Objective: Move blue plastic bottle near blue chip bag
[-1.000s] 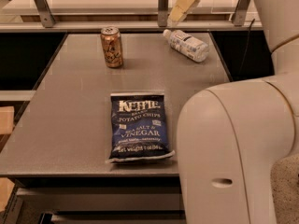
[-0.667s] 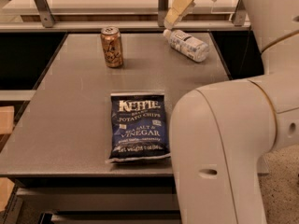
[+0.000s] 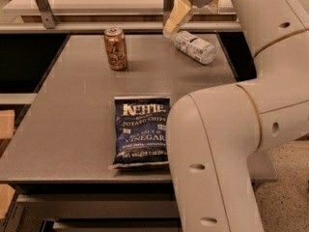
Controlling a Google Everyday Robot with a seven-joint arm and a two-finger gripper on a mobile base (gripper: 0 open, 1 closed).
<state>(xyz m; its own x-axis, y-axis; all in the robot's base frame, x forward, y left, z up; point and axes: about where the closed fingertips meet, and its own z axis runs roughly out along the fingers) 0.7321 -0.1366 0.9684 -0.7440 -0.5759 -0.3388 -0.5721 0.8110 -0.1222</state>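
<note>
The gold-brown soda can (image 3: 116, 48) stands at the far left of the table (image 3: 63, 129), and the blue chip bag (image 3: 141, 132) lies flat near the front edge. My gripper (image 3: 192, 14), fingers apart, has come lower and leftward in the last second. It now hangs just above the blue plastic bottle (image 3: 194, 46), which lies on its side at far right, so I judge the grasp is next.

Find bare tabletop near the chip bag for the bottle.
Free: left of the flat navy chip bag to the grey table edge; between bag and gold-brown soda can. Crowded: back right, claw by the pale-blue plastic bottle.
</note>
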